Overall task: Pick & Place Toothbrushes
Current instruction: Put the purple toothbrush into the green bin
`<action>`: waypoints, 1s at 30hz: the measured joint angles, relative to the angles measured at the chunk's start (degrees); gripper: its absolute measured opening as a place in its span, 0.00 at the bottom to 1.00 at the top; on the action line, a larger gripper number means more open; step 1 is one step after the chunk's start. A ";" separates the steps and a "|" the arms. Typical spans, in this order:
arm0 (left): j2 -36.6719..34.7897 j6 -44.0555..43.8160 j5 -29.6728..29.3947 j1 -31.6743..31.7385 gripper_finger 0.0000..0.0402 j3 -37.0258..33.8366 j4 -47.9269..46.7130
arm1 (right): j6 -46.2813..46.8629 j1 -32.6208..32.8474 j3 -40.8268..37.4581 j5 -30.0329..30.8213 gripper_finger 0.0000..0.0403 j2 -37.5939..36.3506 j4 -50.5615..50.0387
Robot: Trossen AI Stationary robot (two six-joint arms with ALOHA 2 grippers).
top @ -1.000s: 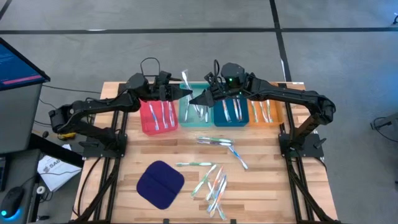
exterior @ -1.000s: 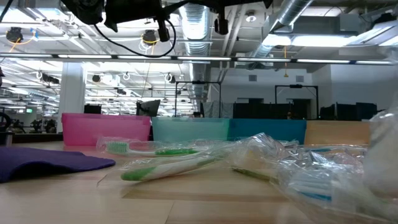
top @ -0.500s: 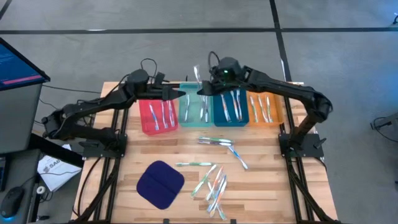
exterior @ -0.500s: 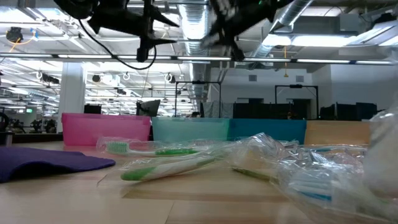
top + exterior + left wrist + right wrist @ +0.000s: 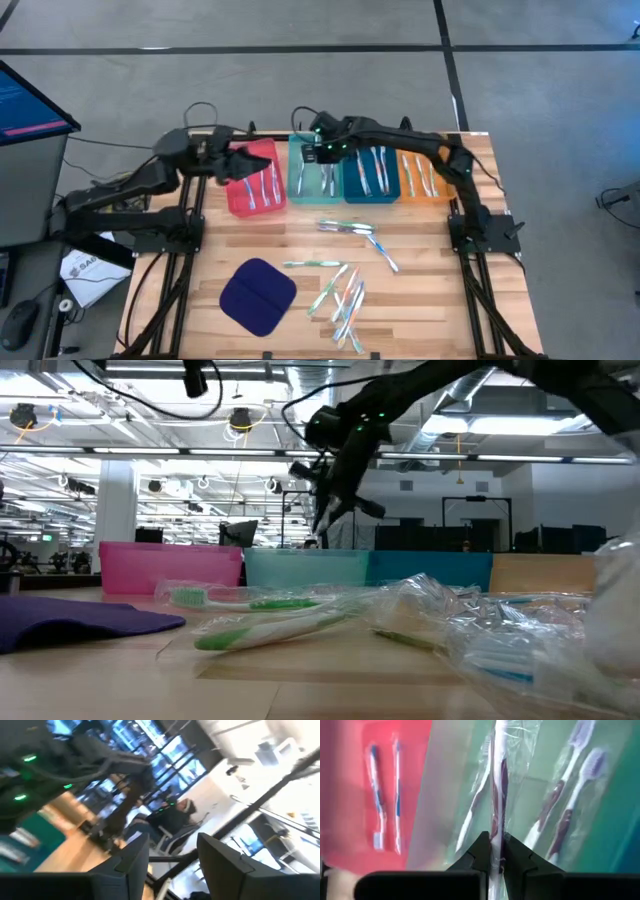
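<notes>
Red tray (image 5: pixel 252 180) at left, left gripper (image 5: pixel 232 163) hovering by its edge, fingers not readable, clear of the work. Teal tray (image 5: pixel 297 182) next, right gripper (image 5: pixel 314 152) above it, clamped on a wrapped toothbrush (image 5: pixel 496 805). Brush axis lengthwise over the tray, parallel to brushes already inside, directly below; right arm nearer.

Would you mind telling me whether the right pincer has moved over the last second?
Yes. In the high view the right pincer, shut on a wrapped toothbrush, has come down and turned, staying over the teal tray.
</notes>
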 joint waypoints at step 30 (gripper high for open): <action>-6.78 1.09 1.23 -1.32 0.39 -3.18 -0.30 | 11.76 1.73 15.13 1.39 0.05 15.76 -13.47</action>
